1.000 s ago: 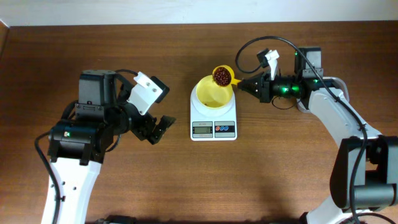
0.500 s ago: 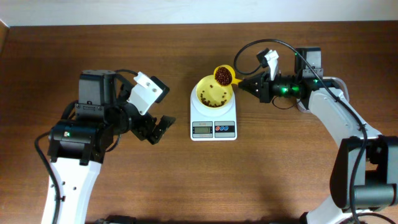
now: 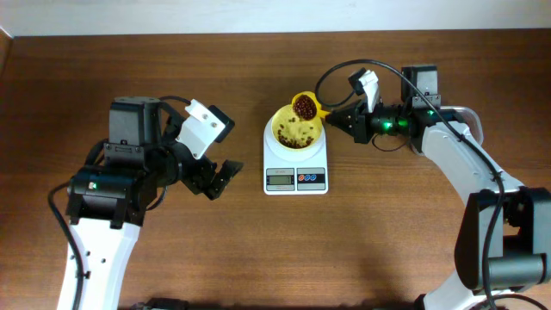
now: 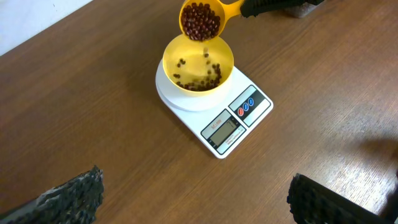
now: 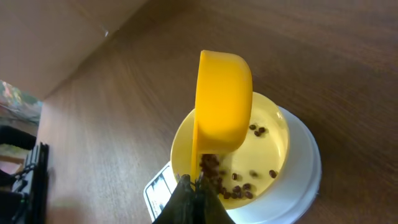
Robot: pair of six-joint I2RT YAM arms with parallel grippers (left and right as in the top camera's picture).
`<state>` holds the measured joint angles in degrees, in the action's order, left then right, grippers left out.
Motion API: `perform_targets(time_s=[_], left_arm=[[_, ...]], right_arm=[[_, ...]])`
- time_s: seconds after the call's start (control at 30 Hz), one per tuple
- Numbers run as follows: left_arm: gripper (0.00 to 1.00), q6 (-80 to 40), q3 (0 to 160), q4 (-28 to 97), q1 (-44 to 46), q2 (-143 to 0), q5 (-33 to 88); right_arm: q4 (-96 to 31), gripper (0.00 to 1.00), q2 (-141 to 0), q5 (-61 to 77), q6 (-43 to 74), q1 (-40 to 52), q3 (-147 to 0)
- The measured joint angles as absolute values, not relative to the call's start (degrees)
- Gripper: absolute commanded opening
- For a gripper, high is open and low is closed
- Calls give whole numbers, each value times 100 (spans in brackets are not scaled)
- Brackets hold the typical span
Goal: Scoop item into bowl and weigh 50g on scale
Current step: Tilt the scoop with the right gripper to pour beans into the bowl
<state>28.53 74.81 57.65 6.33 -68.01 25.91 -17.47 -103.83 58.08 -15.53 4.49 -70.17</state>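
Observation:
The pale yellow bowl (image 3: 296,131) (image 4: 198,64) (image 5: 261,155) sits on the white scale (image 3: 295,164) (image 4: 214,109) (image 5: 305,180), with a scatter of red-brown beans (image 4: 199,76) (image 5: 239,186) in it. Over its far rim a small yellow scoop (image 3: 306,106) (image 4: 201,20) (image 5: 224,102) is tipped on its side, full of beans that spill into the bowl. My right gripper (image 3: 351,120) (image 5: 196,186) is shut on the scoop's handle. Left of the scale my left gripper (image 3: 215,179) (image 4: 196,199) hangs wide open above bare wood.
The brown wooden table (image 3: 284,250) carries the scale and bowl, and a clear container behind the right arm. A white wall edge runs along the back. The right arm's cable (image 3: 344,69) loops above its wrist.
The scoop has tilted further over the bowl and beans now lie in the bowl, which was empty a second ago. The left arm has not moved.

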Motion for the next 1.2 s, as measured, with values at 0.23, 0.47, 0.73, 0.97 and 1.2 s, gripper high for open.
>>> perform_targets(time_s=[0.23, 0.47, 0.73, 0.97, 1.2], left_arm=[[99, 2853, 7481, 5765, 633, -6801, 2591], [99, 2853, 7481, 5765, 633, -6801, 2593], [99, 2856, 7481, 5765, 633, -6801, 2591], [99, 2856, 7481, 5767, 633, -6801, 2591], [99, 2853, 7481, 5765, 633, -6801, 2593]], right_arm=[[-1747, 4, -10383, 5913, -2078, 449, -7017], [-1745, 4, -10383, 5732, -2147, 449, -7017], [-1726, 4, -10383, 5485, -2165, 451, -7017], [-1682, 4, -10385, 5881, -2156, 451, -7017], [-1704, 4, -10414, 5655, -2165, 451, -7017]])
